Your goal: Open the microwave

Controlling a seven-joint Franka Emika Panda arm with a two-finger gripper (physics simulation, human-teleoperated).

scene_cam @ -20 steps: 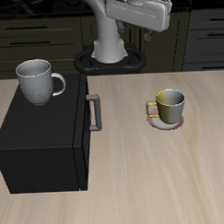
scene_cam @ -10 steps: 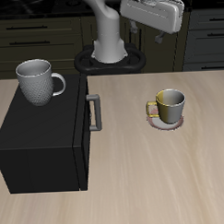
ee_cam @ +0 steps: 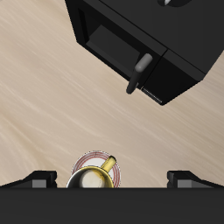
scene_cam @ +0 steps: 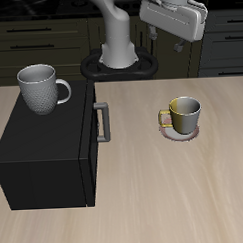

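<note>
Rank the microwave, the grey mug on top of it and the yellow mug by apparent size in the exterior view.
1. microwave, by far largest.
2. grey mug.
3. yellow mug, only slightly smaller; too close to be sure.

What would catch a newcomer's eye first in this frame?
The big black microwave on the table, door shut, with a white mug standing on top. Beside it, apart, a yellowish mug sits on a small plate. The gripper hangs high above, touching nothing.
</note>
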